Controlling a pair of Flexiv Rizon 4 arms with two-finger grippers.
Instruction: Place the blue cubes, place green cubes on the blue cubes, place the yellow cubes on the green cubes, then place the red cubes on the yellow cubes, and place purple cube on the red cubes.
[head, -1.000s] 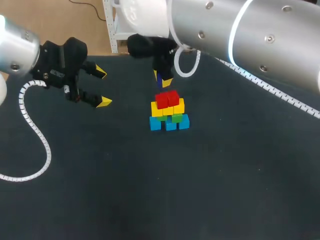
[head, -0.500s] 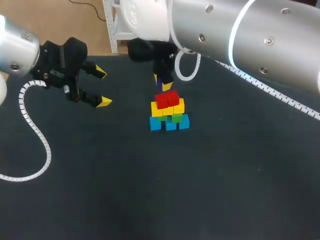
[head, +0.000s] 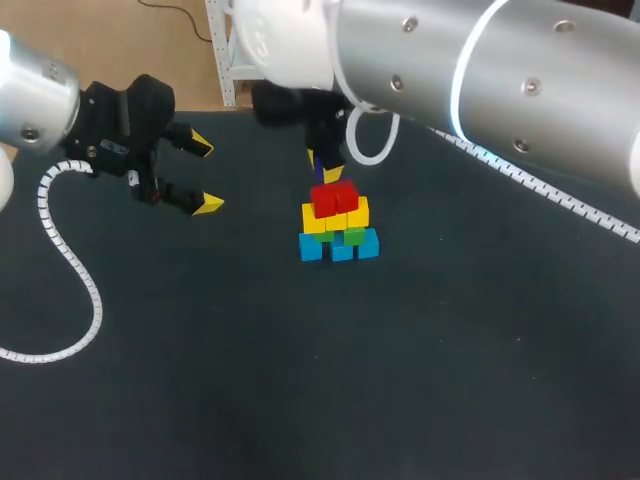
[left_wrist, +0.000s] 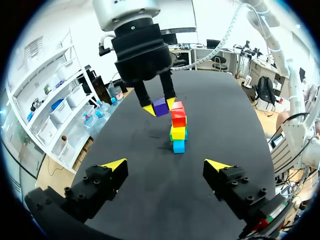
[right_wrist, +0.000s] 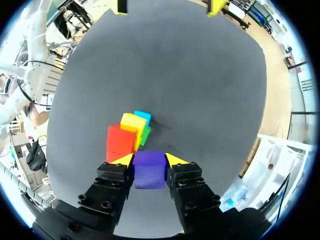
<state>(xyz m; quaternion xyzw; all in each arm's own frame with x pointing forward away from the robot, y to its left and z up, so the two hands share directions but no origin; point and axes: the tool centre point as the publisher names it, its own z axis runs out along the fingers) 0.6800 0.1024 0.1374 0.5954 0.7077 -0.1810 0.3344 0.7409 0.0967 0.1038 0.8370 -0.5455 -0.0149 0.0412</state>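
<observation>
Head view: the stack stands mid-worktop (head: 200, 380), with blue cubes (head: 340, 248) at the bottom, green cubes (head: 350, 236) and yellow cubes (head: 335, 217) above them, and 2 red cubes (head: 334, 198) on top. 4 colours are in place, so only the cap looks outstanding. The right arm (head: 450, 60) reaches over the stack, and its jaws hang just behind and above the red pair, probably so the last cube can come straight down. The left arm (head: 40, 90) sits well apart to the side with its jaws wide and empty, out of the way.

Left wrist view: past the spread, empty left jaws, the right jaws pinch the purple cube (left_wrist: 160, 106) from 2 sides. It is in the air beside the top of the red cubes (left_wrist: 178, 116), not touching them.

Right wrist view: the purple cube (right_wrist: 149, 169) is held squarely between the right jaws. The red cubes (right_wrist: 121, 142) lie just ahead and slightly to one side, so I judge a small sideways correction is needed before lowering.
</observation>
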